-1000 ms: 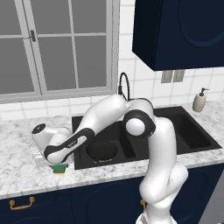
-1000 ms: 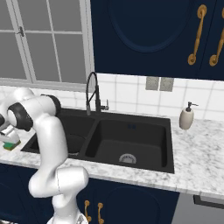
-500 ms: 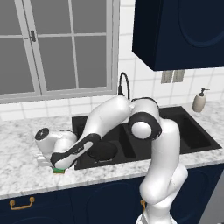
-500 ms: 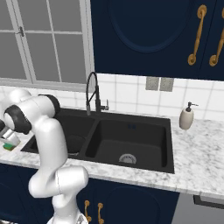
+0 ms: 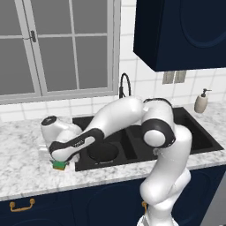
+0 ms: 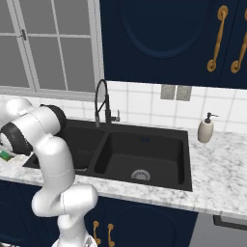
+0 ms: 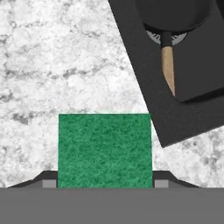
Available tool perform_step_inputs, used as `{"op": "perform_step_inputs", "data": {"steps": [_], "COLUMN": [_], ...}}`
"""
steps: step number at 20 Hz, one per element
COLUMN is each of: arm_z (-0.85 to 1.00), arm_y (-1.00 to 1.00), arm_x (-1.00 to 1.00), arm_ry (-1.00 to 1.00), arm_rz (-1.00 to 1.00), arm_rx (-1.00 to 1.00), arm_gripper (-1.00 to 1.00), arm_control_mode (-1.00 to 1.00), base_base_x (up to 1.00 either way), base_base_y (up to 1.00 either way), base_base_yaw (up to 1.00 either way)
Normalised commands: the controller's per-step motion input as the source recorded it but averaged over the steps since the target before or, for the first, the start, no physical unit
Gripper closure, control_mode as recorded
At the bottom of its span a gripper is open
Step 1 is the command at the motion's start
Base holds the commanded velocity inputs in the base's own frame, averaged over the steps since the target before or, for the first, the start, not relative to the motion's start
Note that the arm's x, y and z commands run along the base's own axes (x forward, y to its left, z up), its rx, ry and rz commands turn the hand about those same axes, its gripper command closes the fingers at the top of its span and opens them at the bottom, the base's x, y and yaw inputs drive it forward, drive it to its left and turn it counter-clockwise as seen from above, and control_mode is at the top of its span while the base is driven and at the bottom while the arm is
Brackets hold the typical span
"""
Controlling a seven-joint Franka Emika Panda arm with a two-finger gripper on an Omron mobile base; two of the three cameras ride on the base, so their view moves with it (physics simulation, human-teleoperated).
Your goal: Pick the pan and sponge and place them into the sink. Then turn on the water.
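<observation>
tool [image 7: 105,183]: down over the sponge, fingertips [image 7: 49,183] straddling it, one either side, pressing on its edges
sponge [image 7: 105,150]: green top up, just off the surface directly under the tool, held between the fingertips; in the left base view a green and orange corner [image 5: 58,165] pokes out below the hand
surface [image 7: 65,65]: grey-white marble, just below the sponge; sponge hangs near the sink's outer corner, apart from the rim
sink [image 6: 144,159]: matte black double basin, just beside the tool, ahead and to one side of it in the hand view [image 7: 183,109]
pan [image 5: 102,152]: round, black, already lying in the basin nearest the tool; wooden handle [image 7: 168,68] points back toward the tool in the hand view
faucet [image 6: 102,103]: black arched neck, at the back edge of the sink, beyond the tool
soap bottle [image 6: 206,129]: beige, on the surface at the far end of the sink, well apart from the tool
</observation>
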Motion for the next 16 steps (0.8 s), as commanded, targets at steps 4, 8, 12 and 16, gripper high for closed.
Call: {"op": "perform_step_inputs", "data": {"steps": [4, 8, 12, 16], "arm_z": [0.52, 0.0, 0.06, 0.18], "arm_y": [-0.66, -0.97, -0.9, -0.79], "arm_x": [-0.11, -0.23, -0.03, 0.17], "arm_ry": [0.09, -0.16, -0.21, -0.04], "arm_rz": [-0.23, -0.27, -0.25, -0.21], "arm_rx": [0.01, -0.01, 0.0, 0.0], "arm_gripper": [1.0, 1.0, 1.0, 1.0], "arm_control_mode": [-1.0, -1.0, -1.0, -1.0], "base_base_x": [0.0, 0.0, 0.0, 0.0], "base_base_y": [0.0, 0.0, 0.0, 0.0], "base_base_yaw": [0.0, 0.0, 0.0, 0.0]}}
